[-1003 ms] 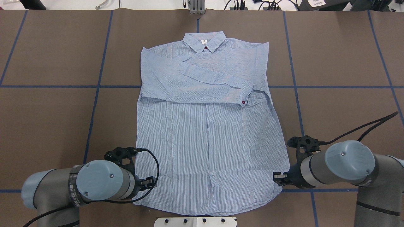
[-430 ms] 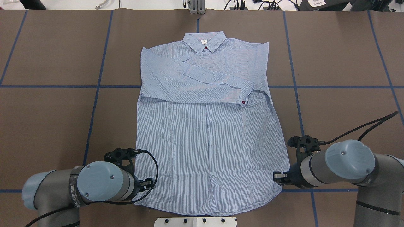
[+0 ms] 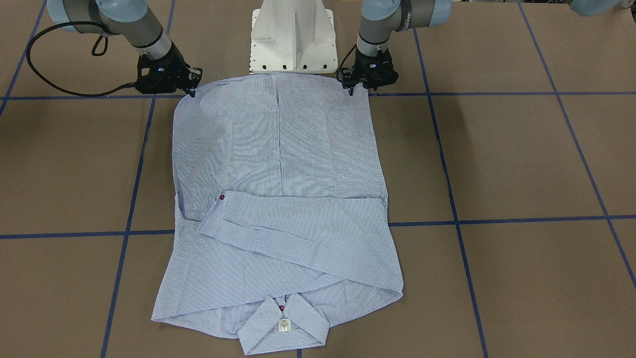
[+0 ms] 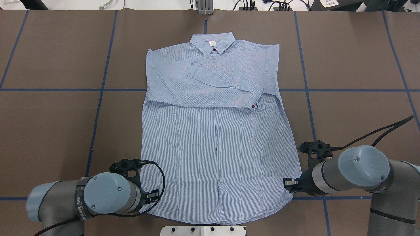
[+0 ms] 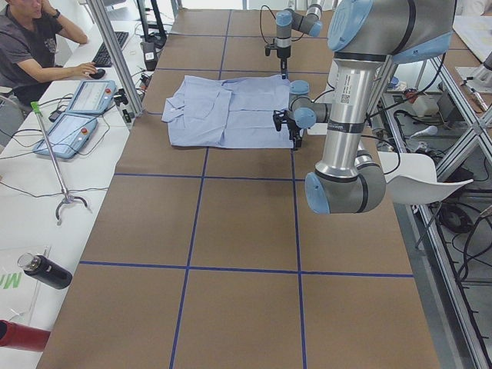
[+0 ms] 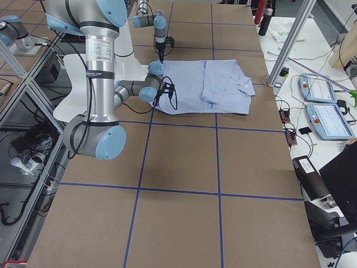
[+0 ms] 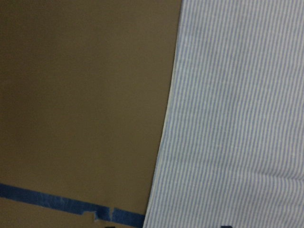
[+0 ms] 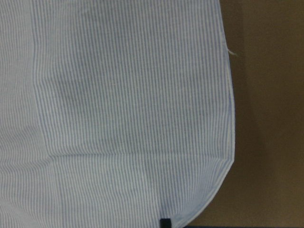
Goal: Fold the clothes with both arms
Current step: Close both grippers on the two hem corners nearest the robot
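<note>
desk [image 4: 361,65]: brown cover with a blue tape grid, shirt [image 4: 213,147] flat on it, front up, hem at the robot's side and collar [image 4: 213,44] at the far side
left arm [image 4: 98,196] is low at the hem's left corner, right arm [image 4: 361,170] low at the right corner
sleeves [image 4: 210,91] are crossed loose over the chest, the upper one ending at the cuff [image 4: 256,98] with a red button
left tool [image 4: 154,194] sits at the shirt's side edge just above the hem, right tool [image 4: 288,185] likewise on its side; left is spread and closing, right is shut, maybe clamped on cloth, can't tell

likely next step: pinch both hem corners and carry the hem up toward the collar. Risks:
- sleeves are only resting there; a low or fast carry drags cloth under them and shoves them askew
- arms out of sync: hem stretches or sags in the middle, fold line goes crooked
- one tool bites both layers and the other only the top one: back panel stays behind on one side
- left wrist view is half bare desk with the shirt edge running down the middle, so a small offset means a pinch on nothing
- right hem corner [image 8: 223,166] is rounded with little cloth to bite, so it could slip out mid-lift
</note>
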Available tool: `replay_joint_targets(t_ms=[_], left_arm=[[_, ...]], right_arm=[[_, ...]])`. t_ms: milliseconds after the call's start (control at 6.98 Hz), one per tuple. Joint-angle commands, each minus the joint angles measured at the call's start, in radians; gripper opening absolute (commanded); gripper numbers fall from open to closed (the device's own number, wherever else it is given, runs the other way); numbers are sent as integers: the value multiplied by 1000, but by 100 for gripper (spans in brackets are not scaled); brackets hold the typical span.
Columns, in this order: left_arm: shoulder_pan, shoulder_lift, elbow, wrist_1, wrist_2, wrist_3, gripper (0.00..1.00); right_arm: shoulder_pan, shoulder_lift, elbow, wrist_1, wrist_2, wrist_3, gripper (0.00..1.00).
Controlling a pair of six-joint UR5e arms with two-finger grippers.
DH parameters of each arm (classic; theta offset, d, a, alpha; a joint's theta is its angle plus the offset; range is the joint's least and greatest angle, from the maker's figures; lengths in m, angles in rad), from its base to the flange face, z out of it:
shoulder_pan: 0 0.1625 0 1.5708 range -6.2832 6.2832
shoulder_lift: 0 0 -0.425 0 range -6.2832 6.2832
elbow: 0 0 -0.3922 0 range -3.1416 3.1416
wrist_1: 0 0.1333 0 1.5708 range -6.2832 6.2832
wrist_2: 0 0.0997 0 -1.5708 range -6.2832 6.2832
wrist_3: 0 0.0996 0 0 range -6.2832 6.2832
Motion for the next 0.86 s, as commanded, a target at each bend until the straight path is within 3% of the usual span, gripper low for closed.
replay_joint_targets(t_ms=[0,287,716], left_arm=[[6,-1,2,0,-1,-2,61],[6,-1,0,0,-3,-2,33],[5,-1,-11,3,-6,-2,20]], right_arm=[[2,0,-2,0,1,0,0],[4,-1,-3,0,1,0,0],[9,-3,-3,0,1,-2,0]])
